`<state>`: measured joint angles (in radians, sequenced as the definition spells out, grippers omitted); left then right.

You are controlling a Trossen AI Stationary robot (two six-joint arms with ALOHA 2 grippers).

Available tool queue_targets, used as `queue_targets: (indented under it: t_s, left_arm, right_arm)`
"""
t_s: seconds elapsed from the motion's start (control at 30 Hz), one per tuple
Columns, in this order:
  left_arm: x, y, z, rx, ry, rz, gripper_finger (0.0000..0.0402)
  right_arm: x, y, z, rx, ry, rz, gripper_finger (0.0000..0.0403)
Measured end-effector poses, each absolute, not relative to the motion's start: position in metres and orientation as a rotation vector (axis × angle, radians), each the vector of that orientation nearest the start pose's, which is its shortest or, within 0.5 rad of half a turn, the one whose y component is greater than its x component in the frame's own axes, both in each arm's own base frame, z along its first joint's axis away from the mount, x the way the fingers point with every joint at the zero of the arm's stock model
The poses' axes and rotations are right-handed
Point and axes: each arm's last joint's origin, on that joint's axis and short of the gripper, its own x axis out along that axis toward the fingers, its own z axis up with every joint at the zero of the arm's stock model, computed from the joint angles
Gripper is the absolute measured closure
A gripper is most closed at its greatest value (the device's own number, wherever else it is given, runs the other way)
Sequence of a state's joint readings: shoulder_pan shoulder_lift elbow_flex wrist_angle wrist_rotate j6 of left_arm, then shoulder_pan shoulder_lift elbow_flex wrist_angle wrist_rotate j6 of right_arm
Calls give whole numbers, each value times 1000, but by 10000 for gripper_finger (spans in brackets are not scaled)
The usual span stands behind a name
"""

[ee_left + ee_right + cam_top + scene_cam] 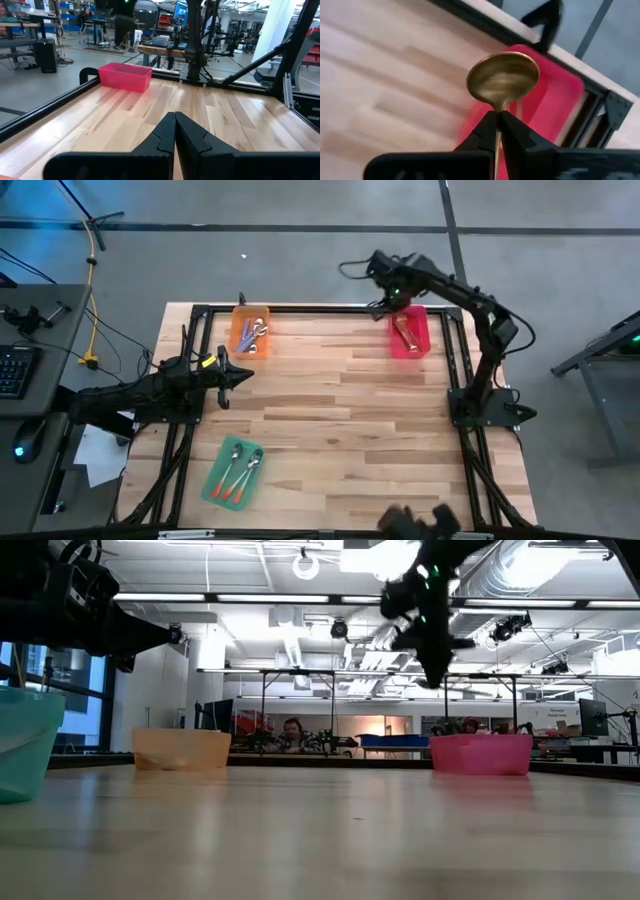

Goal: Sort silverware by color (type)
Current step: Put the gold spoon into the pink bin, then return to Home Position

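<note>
The right gripper (pixel 497 116) is clamped on a gold spoon (pixel 503 78), its fingers pinching the thin handle just below the bowl, so the bowl stands clear ahead of the fingertips. In the high view that gripper (pixel 385 280) hangs at the upper centre-right of the frame, just beside the upper left corner of the pink tray (pixel 411 332); the right wrist view shows the spoon over the tray's (pixel 555 100) near edge (partly over bare wood).

The left gripper (pixel 245 376) sits at the left middle of the high view, above the table (pixel 350 420), fingers pressed together with nothing between them; the left wrist view shows them (pixel 174 131) meeting in a point.

Containers, in the high view:
- The pink tray, upper right, holds gold spoons (pixel 404 333); their number cannot be told.
- The orange tray (pixel 238 330), upper left of the table, holds purple-handled spoons (pixel 254 335) with silver bowls, lying in a loose heap.
- The green tray (pixel 218 480), lower left, holds orange-handled spoons (pixel 240 475), about three side by side, bowls toward the upper right.

In the low view the three trays stand well apart along the table: green at the left edge (pixel 25 740), orange (pixel 182 749) left of centre, pink (pixel 481 754) right of centre.
</note>
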<state>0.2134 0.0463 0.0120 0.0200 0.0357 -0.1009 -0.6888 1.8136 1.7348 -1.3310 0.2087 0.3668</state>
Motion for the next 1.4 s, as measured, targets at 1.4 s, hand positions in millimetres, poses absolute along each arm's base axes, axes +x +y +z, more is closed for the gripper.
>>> queue_targets:
  t_s: [1.4]
  left_arm:
    - [98, 20, 166, -103, 5, 177, 401]
  right_arm:
    - [262, -198, 275, 263, 877, -433, 395]
